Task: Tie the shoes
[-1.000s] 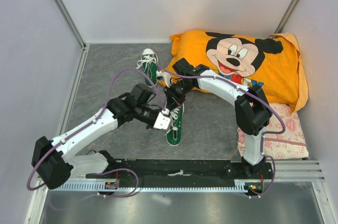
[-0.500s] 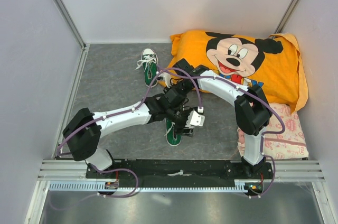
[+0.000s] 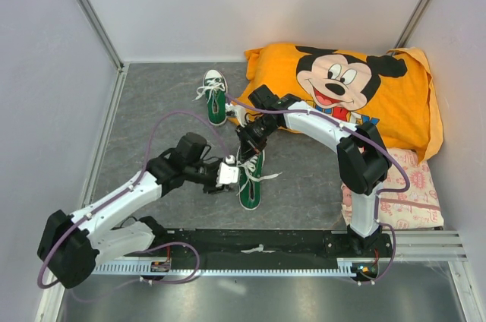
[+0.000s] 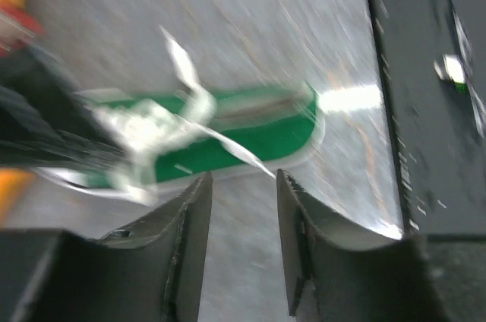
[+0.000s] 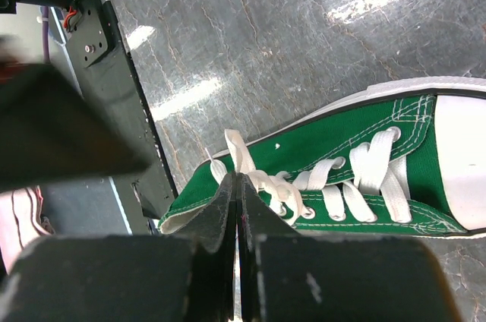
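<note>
Two small green shoes with white laces lie on the grey floor: the far shoe (image 3: 215,99) alone, the near shoe (image 3: 251,182) between my grippers. My right gripper (image 3: 247,147) hangs over the near shoe (image 5: 334,136), its jaws shut on a loop of white lace (image 5: 241,156) above the tongue. My left gripper (image 3: 234,172) sits just left of that shoe, open, with only bare floor between its fingers (image 4: 190,238). In the blurred left wrist view the near shoe (image 4: 250,140) lies beyond my left gripper (image 4: 243,181), a loose lace end (image 4: 239,153) trailing toward the jaws.
An orange Mickey Mouse pillow (image 3: 349,83) fills the back right corner. A pink patterned cloth (image 3: 402,197) lies at the right, by the right arm's base. The black base rail (image 3: 258,244) runs along the near edge. Walls close in the left, back and right.
My left arm swung over to the right of the near shoe and came back to its left side, its gripper going from shut to open. The right gripper stayed shut on the lace.
</note>
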Tool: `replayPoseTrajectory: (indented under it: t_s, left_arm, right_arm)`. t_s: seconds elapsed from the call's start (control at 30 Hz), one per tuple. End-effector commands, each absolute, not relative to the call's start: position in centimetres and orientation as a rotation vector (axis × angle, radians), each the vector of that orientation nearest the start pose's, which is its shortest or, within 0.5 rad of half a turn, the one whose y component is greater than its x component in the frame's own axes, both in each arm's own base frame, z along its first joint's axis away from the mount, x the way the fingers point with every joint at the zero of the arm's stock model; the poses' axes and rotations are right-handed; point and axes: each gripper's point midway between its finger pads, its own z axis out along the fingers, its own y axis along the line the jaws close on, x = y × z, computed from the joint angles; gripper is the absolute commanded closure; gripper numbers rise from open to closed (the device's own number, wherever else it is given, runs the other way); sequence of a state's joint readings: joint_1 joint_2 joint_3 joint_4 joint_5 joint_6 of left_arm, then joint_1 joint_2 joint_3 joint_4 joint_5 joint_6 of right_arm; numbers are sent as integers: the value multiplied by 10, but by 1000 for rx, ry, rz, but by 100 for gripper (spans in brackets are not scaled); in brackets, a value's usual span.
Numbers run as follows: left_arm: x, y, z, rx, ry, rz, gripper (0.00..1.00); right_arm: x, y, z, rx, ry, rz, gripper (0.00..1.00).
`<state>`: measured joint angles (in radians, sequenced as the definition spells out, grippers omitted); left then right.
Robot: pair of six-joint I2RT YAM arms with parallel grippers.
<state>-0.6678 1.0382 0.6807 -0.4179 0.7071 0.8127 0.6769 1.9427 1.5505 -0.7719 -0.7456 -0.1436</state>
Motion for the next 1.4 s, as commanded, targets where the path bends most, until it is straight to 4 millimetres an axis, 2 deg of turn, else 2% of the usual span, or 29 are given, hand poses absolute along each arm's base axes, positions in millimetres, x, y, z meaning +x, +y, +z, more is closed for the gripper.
replayPoseTrajectory:
  t_s: [0.0,0.03,0.13,0.27,0.33,0.63,0.97,1.07,1.17,1.2,1.37]
  left_arm:
    - [156,-231,89,1826,1442,-726,45]
    - [158,-231,81,1827,1466,-729,40]
    - [171,-236,75,1795,1495,-686,36]
    - [183,-238,57,1802,1547,-655,35]
    - [187,-242,57,1798,1533,-644,34]
    - [184,-246,46,1852,1534,-624,36]
    - [183,-261,48,1862,1532,-584,35]
    - [182,-262,48,1869,1530,-575,41]
    - [182,-262,48,1864,1531,-574,52]
    - [181,-261,47,1863,1539,-572,59]
    - [185,-249,48,1851,1565,-530,82]
  right_arm:
    - [250,351,126,-1294,2342,1211,100]
    - [250,352,127,-1292,2341,1213,100]
    - [250,352,126,-1289,2347,1216,100]
    - [250,351,126,-1287,2349,1213,100]
    - [250,350,125,-1282,2356,1215,100]
    - [251,351,123,-1275,2363,1212,100]
    - [254,352,119,-1270,2373,1204,100]
    - [256,352,120,-1268,2368,1205,100]
    - [258,351,120,-1267,2368,1203,100]
    - [258,351,120,-1266,2369,1204,100]
    - [259,351,120,-1271,2366,1207,100]
